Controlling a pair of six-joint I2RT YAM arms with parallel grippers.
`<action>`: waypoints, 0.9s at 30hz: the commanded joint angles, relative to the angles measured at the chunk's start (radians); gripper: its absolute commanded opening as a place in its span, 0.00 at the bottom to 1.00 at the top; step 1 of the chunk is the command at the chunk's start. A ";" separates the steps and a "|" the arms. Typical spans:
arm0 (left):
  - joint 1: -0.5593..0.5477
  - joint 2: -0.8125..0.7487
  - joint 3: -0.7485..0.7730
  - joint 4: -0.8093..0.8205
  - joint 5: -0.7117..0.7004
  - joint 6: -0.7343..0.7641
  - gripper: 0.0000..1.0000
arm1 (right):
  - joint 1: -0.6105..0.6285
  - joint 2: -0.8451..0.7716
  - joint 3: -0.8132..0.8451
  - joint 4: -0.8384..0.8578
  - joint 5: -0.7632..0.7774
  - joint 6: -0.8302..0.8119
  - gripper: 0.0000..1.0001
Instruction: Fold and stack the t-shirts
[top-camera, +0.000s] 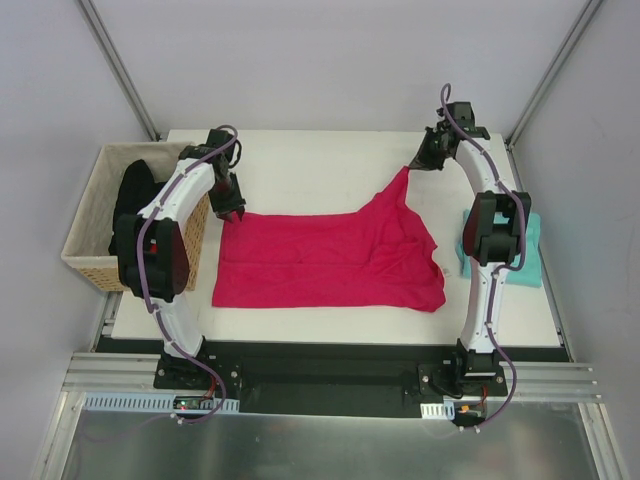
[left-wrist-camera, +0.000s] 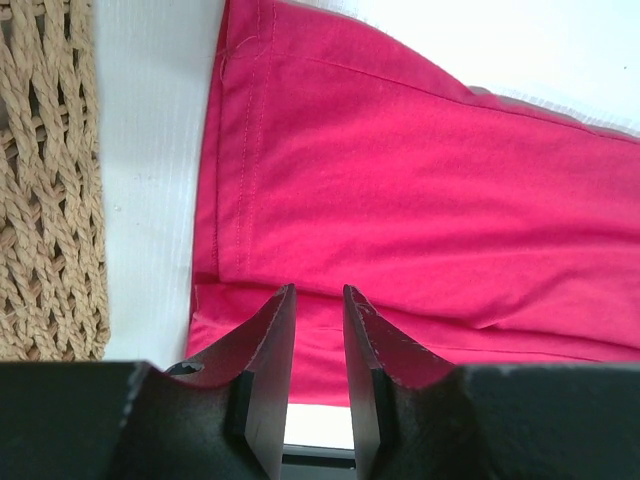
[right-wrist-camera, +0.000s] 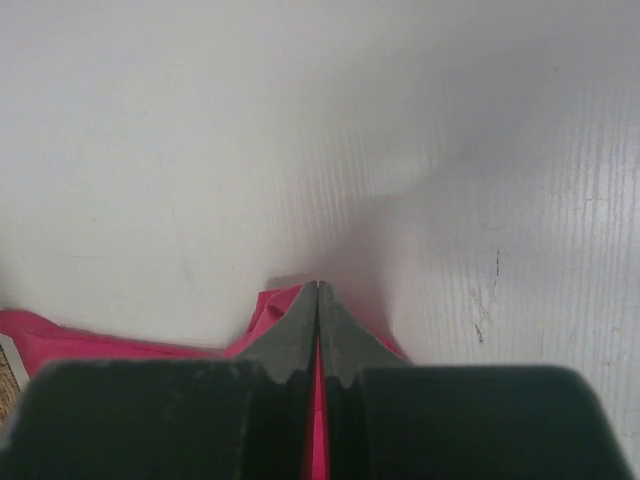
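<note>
One bright magenta-pink cloth t-shirt (top-camera: 330, 255) lies spread on white counter (top-camera: 300, 160). Right end effector (right-wrist-camera: 318, 292) clamped on far-right corner, cloth pulled to peak. Left end effector (left-wrist-camera: 317, 295) narrowly parted over far-left corner, nothing visibly pinched. Step looks like straightening before fold. Next move calls for left grip on its corner.

The wicker basket (top-camera: 90, 268) crowds me at nine o'clock, and the teal shirt (top-camera: 535, 265) blocks three. The bare table (top-camera: 320, 165) at twelve lies open, beyond the pink shirt (top-camera: 320, 260).
</note>
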 joint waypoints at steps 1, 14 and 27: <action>0.002 0.008 0.038 -0.015 0.002 0.013 0.25 | -0.009 -0.117 0.063 -0.018 -0.005 -0.038 0.01; 0.002 -0.012 0.017 -0.009 0.002 0.013 0.24 | 0.020 -0.137 0.050 -0.013 -0.085 -0.049 0.01; 0.002 -0.043 -0.026 0.003 -0.004 0.005 0.24 | 0.051 -0.129 0.042 -0.001 -0.206 -0.066 0.01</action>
